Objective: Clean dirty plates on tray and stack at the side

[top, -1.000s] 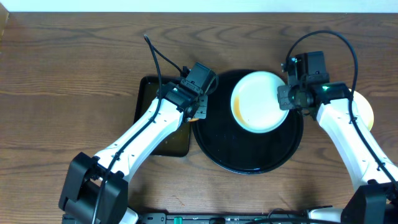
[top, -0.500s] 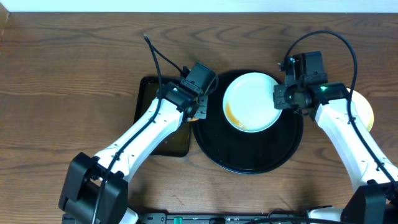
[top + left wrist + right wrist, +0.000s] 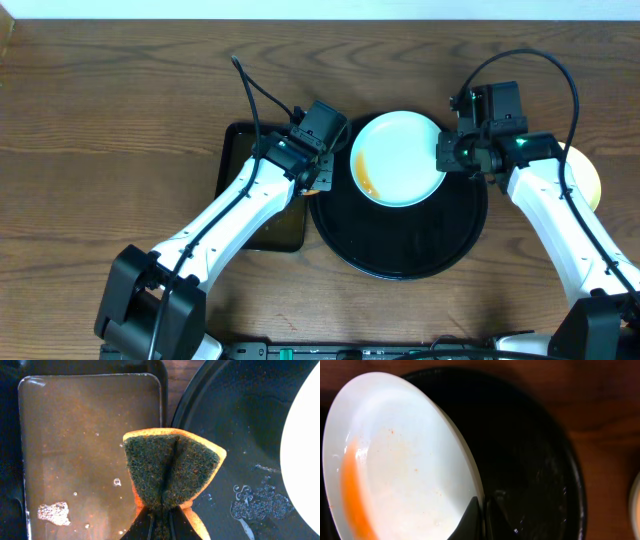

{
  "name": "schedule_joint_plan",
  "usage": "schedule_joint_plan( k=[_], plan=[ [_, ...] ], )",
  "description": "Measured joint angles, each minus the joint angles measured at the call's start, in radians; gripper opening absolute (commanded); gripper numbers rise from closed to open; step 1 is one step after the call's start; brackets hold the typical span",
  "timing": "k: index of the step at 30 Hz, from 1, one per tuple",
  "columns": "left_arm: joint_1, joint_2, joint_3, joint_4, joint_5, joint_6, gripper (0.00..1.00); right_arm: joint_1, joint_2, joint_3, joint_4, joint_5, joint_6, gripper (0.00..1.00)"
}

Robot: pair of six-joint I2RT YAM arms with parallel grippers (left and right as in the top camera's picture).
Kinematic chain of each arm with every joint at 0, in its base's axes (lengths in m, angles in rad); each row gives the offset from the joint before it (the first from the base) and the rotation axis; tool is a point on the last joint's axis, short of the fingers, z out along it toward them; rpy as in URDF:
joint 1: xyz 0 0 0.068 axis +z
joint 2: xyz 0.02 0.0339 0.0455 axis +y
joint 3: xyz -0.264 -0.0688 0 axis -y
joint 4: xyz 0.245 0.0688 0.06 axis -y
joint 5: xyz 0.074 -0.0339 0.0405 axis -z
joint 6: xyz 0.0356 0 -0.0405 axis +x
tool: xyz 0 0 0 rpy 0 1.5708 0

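Plate in tightly closed right hand

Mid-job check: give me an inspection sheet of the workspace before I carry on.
Surface: brown wooden table.
Job's things: pale plate with an orange smear, held over the round black tray; pale yellow plate right of the tray, partly hidden.
Clutter: rectangular dark tray holding brownish soapy liquid.
Grippers: left gripper, jaws shut on a folded sponge; right gripper, jaws shut on the plate's rim.
Cables: black cable at the left arm, another at the right.
Surroundings: pale strip along the far edge.
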Motion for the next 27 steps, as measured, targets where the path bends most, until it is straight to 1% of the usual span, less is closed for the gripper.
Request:
schedule_joint_plan(
  k=[7, 11, 14, 19, 27],
  plan=[
    [0.000, 0.000, 0.000, 0.000, 0.000, 0.000, 0.08, 0.002, 0.000, 0.000, 0.024, 0.034, -0.130, 0.01],
    [0.001, 0.000, 0.000, -0.003, -0.010, 0.000, 0.08, 0.028, 0.000, 0.000, 0.024, 0.133, -0.167, 0.01],
    [0.010, 0.000, 0.000, -0.014, -0.031, 0.000, 0.07, 0.079, 0.000, 0.000, 0.025, 0.217, -0.178, 0.01],
    [0.074, 0.000, 0.000, -0.036, -0.050, 0.000, 0.08, 0.176, -0.010, 0.000, 0.035, 0.375, -0.188, 0.01],
    [0.183, 0.000, -0.006, -0.035, -0.056, 0.000, 0.08, 0.276, -0.048, 0.000, 0.082, 0.597, -0.211, 0.01]
  ],
)
